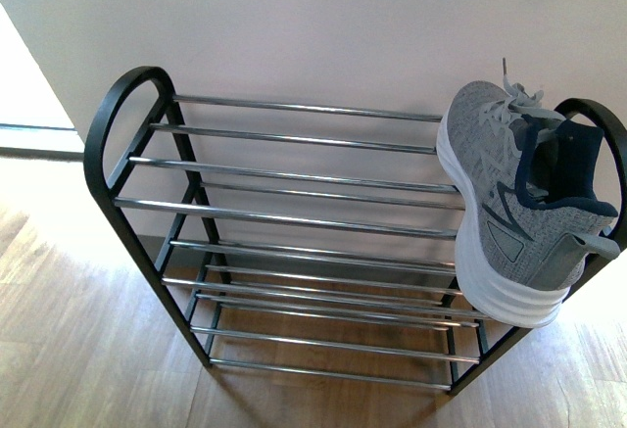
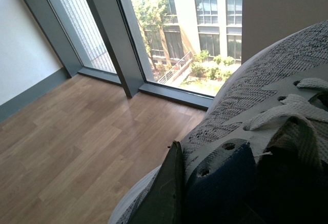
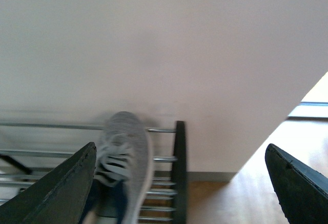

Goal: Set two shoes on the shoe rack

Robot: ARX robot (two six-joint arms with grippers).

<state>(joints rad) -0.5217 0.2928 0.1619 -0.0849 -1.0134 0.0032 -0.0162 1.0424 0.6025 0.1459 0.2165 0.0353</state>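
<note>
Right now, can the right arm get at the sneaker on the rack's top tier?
Probably yes: the right end effector is open, facing the sneaker, and nothing shows between them.

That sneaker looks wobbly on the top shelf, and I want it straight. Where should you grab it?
Probably the navy-lined collar of the grey sneaker, coming from above on the right. It stands upright at the shoe rack's right end, white sole down, so the open mouth faces up and gives a thin edge to pinch.
</note>
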